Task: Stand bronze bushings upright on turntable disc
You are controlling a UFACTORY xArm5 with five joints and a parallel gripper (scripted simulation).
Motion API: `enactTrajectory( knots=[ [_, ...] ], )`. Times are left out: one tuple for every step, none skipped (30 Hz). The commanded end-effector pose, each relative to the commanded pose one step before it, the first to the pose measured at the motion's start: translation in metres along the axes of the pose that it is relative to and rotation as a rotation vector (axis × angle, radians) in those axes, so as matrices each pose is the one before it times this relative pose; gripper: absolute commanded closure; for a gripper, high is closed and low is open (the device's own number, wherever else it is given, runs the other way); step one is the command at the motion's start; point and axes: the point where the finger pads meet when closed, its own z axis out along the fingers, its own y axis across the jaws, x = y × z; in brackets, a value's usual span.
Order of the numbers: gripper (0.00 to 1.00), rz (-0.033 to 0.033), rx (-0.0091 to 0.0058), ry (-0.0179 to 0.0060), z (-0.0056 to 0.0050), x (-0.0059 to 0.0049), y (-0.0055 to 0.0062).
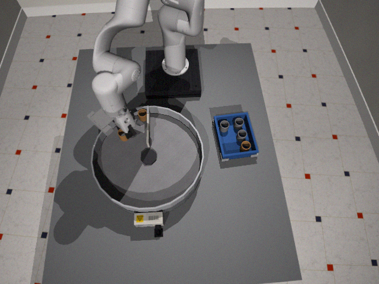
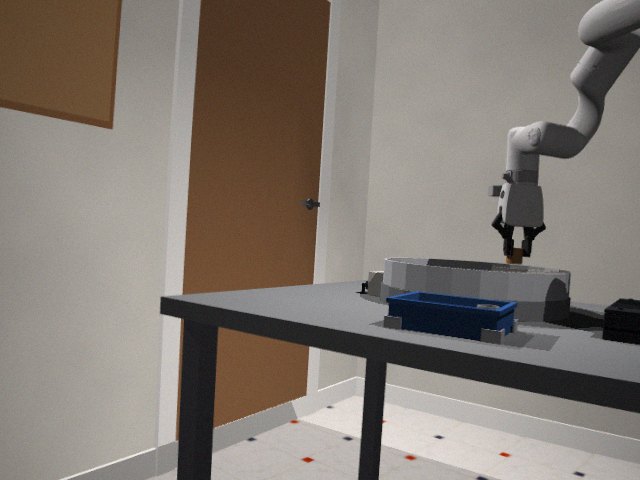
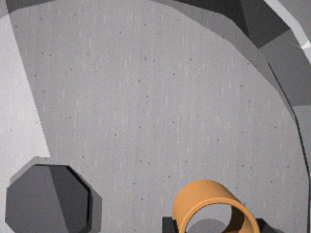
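Observation:
My gripper [image 1: 127, 134] [image 2: 517, 253] [image 3: 217, 225] is shut on a bronze bushing [image 1: 122, 136] [image 2: 514, 256] [image 3: 204, 191], held with an open end up above the turntable's disc [image 1: 174, 171] [image 3: 121, 97], near its rim. Another bronze bushing [image 1: 142, 117] stands open end up on the disc, left of the thin divider in the top view. The dark hub [image 1: 148, 156] [image 3: 49, 199] is at the disc's middle. The blue crate [image 1: 234, 156] [image 2: 439, 317] holds a bronze bushing [image 1: 244, 149] in its near right corner and three steel bushings [image 1: 224, 129] [image 1: 239, 126] [image 1: 241, 138].
A tall pale wall [image 1: 148, 209] [image 2: 449, 281] rings the disc. A thin upright divider [image 1: 148, 128] runs from this wall towards the hub. A white control box [image 1: 148, 219] [image 2: 375, 283] sits outside the wall. The black base plate [image 1: 173, 87] [image 2: 622, 320] stands behind the turntable.

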Motion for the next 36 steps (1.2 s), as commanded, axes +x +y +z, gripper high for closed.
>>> enactTrajectory(
  knots=[
    [1.0, 0.0, 0.00146, 0.00451, -0.00053, 0.00163, -0.00053],
    [1.0, 0.0, 0.0, 0.0, 0.0, 0.0, 0.0],
    [1.0, 0.0, 0.0, 0.0, 0.0, 0.0, 0.0],
    [1.0, 0.0, 0.0, 0.0, 0.00003, 0.0, 0.0],
    [1.0, 0.0, 0.0, 0.0, 0.00008, 0.0, 0.0],
    [1.0, 0.0, 0.0, 0.0, 0.00016, 0.0, 0.0],
    [1.0, 0.0, 0.0, 0.0, 0.00025, 0.0, 0.0],
    [1.0, 0.0, 0.0, 0.0, 0.00035, 0.0, 0.0],
    [1.0, 0.0, 0.0, 0.0, 0.00046, 0.0, 0.0],
    [1.0, 0.0, 0.0, 0.0, 0.00058, 0.0, 0.0],
    [1.0, 0.0, 0.0, 0.0, 0.00071, 0.0, 0.0],
    [1.0, 0.0, 0.0, 0.0, 0.00084, 0.0, 0.0],
    [1.0, 0.0, 0.0, 0.0, 0.00096, 0.0, 0.0],
    [1.0, 0.0, 0.0, 0.0, 0.00109, 0.0, 0.0],
    [1.0, 0.0, 0.0, 0.0, 0.00121, 0.0, 0.0],
    [1.0, 0.0, 0.0, 0.0, 0.0, 0.0, 0.0],
    [1.0, 0.0, 0.0, 0.0, 0.0, 0.0, 0.0],
    [1.0, 0.0, 0.0, 0.0, 0.00132, 0.0, 0.0],
    [1.0, 0.0, 0.0, 0.0, 0.00143, -0.00001, 0.0],
    [1.0, 0.0, 0.0, 0.0, 0.00153, 0.0, -0.00001],
    [1.0, 0.0, 0.0, 0.0, 0.00161, 0.0, 0.0],
    [1.0, 0.0, 0.0, 0.0, 0.00168, -0.00001, 0.0],
    [1.0, 0.0, 0.0, 0.0, 0.00174, 0.00001, -0.00001],
    [1.0, 0.0, 0.0, 0.0, 0.00179, 0.0, 0.0],
    [1.0, 0.0, 0.0, 0.0, 0.00182, -0.00001, 0.0],
    [1.0, 0.0, 0.0, 0.0, 0.00184, 0.0, -0.00001],
    [1.0, 0.0, 0.0, 0.0, 0.00184, -0.00001, 0.0],
    [1.0, 0.0, 0.0, 0.0, 0.00183, 0.0, -0.00001],
    [1.0, 0.0, 0.0, 0.0, 0.0018, 0.0, -0.00001],
    [1.0, 0.0, 0.0, 0.0, 0.00175, -0.00001, 0.0],
    [1.0, 0.0, 0.0, 0.0, 0.0017, 0.0, -0.00001],
    [1.0, 0.0, 0.0, 0.0, 0.00163, 0.0, 0.0],
    [1.0, 0.0, 0.0, 0.0, 0.0, 0.0, 0.0],
    [1.0, 0.0, 0.0, 0.0, 0.0, 0.0, 0.0],
    [1.0, 0.0, 0.0, 0.0, 0.00154, -0.00001, 0.0],
    [1.0, 0.0, 0.0, 0.0, 0.00145, 0.00001, -0.00001]
  ],
)
